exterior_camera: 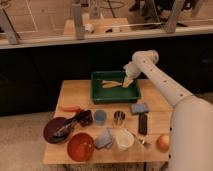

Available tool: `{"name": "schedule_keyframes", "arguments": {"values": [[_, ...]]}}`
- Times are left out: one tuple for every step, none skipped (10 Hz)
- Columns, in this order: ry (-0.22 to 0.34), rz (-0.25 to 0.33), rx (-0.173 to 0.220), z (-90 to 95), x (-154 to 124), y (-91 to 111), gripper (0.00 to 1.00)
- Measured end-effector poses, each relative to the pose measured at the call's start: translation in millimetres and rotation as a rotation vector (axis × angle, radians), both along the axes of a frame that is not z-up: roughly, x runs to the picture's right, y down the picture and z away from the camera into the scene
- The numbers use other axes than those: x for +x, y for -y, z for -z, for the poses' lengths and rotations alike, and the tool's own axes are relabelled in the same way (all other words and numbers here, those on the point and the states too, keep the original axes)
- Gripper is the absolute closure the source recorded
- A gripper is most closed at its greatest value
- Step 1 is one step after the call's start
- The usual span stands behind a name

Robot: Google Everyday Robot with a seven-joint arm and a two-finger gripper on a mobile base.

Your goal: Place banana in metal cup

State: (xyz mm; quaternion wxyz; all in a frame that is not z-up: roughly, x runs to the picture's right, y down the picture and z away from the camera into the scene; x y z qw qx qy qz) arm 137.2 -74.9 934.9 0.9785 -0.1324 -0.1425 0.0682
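The banana [111,84], pale yellow-tan, lies inside the green tray [100,93] at the back of the wooden table. My gripper [127,81] hangs over the right part of the tray, just right of the banana's end. The metal cup [119,117], small and silver, stands upright near the table's middle, in front of the tray, between a light blue cup [100,117] and a blue sponge [139,108].
Front left hold a dark purple plate [52,131] with black utensils, an orange carrot-like thing [70,108] and a red bowl [80,146]. A grey cloth [104,138], white cup [124,139], black remote [143,123] and an apple [163,142] lie in front.
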Motion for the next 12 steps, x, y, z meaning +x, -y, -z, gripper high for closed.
{"name": "schedule_keyframes", "arguments": {"values": [[0.034,-0.013,0.01,-4.6,-7,-1,0.2],[0.057,-0.02,0.016,-8.7,-13,-3,0.2],[0.072,-0.024,0.019,-13.5,-17,-5,0.2],[0.086,-0.025,0.015,-20.7,-24,-7,0.2],[0.105,-0.024,0.005,-30.0,-33,-12,0.2],[0.119,-0.03,-0.003,-36.9,-35,-15,0.2],[0.13,-0.036,-0.009,-41.5,-38,-18,0.2],[0.144,-0.049,-0.015,-46.3,-38,-20,0.2],[0.155,-0.057,-0.022,-53.6,-38,-25,0.2],[0.166,-0.063,-0.03,-58.6,-42,-27,0.2],[0.178,-0.064,-0.04,-64.6,-49,-29,0.2],[0.185,-0.065,-0.047,-67.6,-52,-30,0.2]]}}
